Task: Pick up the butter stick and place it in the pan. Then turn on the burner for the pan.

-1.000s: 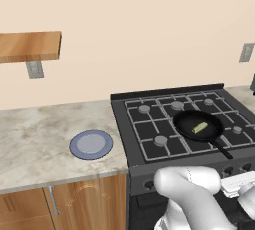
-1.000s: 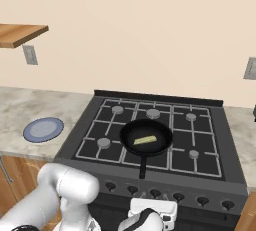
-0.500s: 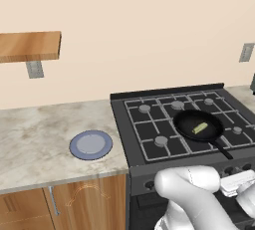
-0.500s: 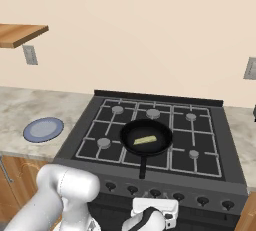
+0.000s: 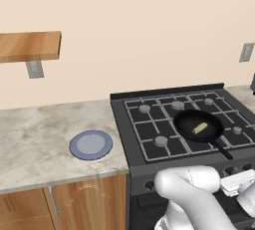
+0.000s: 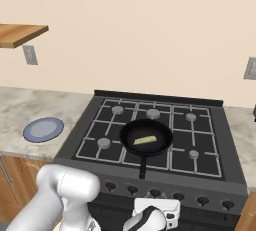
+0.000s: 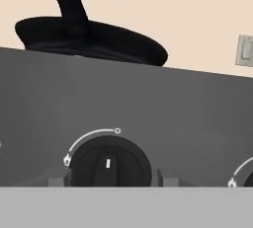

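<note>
The black pan sits on the stove's front middle grate, its handle pointing toward the front edge. The pale yellow-green butter stick lies inside it, also visible in the left base view as the butter stick in the pan. My gripper is low in front of the stove's control panel, facing a black knob directly under the pan. Its fingertips stand either side of that knob, open. The knob's white mark points straight up.
A row of several knobs runs along the stove front. A round blue-grey plate lies on the marble counter left of the stove. A wooden shelf hangs on the wall. Another knob shows to the right.
The hand has crept slightly closer to the stove's front panel. The pan, the butter and the plate have not moved.
</note>
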### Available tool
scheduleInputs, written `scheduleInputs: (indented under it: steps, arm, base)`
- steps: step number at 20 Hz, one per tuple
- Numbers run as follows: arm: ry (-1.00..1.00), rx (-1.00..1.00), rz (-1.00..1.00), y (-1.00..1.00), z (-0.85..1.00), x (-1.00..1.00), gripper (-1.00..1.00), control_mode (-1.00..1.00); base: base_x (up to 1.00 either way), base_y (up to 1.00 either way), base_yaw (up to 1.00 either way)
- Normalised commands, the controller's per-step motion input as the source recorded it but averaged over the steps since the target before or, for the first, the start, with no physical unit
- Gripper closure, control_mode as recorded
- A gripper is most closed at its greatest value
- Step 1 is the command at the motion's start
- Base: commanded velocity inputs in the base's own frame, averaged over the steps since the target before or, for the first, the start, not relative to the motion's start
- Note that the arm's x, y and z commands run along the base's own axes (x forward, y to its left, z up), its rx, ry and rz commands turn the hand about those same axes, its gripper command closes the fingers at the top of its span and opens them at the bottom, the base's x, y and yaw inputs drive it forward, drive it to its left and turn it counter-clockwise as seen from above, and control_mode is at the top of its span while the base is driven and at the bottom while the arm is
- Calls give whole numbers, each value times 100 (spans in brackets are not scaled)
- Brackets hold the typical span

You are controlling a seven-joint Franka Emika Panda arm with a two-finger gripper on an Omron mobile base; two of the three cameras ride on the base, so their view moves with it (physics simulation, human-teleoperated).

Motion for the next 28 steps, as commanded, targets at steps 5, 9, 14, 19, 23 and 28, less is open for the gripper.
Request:
scheduleInputs:
  steps: [5,9,14,19,23,28]
  arm:
    - [0,-6,0,19,0,0,100,-100]
    - [0,-18,1,13,0,0,100,-100]
    - [0,-44,8,13,-2,0,100,-100]
    - [0,-44,13,7,-9,0,100,-100]
    - [0,-44,18,1,-25,0,100,-100]
    - [0,-42,17,0,-21,0,100,-100]
  base:
    - [0,0,0]
    - [0,0,0]
    - [0,0,0]
    - [0,0,0]
    - [0,0,0]
    - [0,0,0]
